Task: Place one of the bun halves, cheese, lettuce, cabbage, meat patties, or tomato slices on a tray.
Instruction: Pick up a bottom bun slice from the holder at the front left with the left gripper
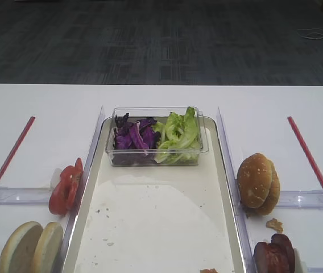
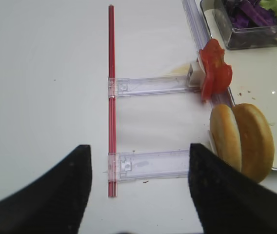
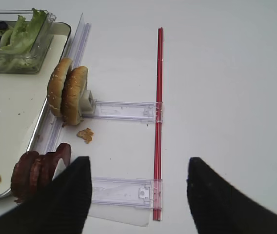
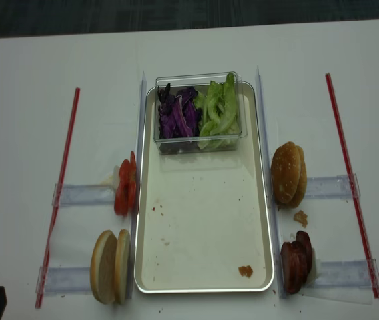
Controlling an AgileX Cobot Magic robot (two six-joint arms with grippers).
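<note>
The long cream tray [image 4: 203, 220] lies down the middle of the table. Left of it stand the pale bun halves [image 4: 110, 267] on edge, with red tomato slices [image 4: 125, 187] behind them. Dark meat patties [image 4: 296, 261] stand at the tray's right front. Lettuce [image 4: 219, 110] and purple cabbage [image 4: 176, 113] fill a clear box on the tray's far end. No cheese shows. My left gripper [image 2: 136, 165] hangs open over the table left of the bun halves [image 2: 241, 141]. My right gripper [image 3: 137, 168] is open and empty, to the right of the patties [image 3: 36, 170].
Two sesame-seeded buns [image 4: 287, 173] stand on edge right of the tray. Red strips [image 4: 59, 193] [image 4: 351, 187] run along both outer sides, joined to clear plastic holders [image 4: 83, 195]. A crumb [image 4: 245, 271] lies on the tray's near right corner.
</note>
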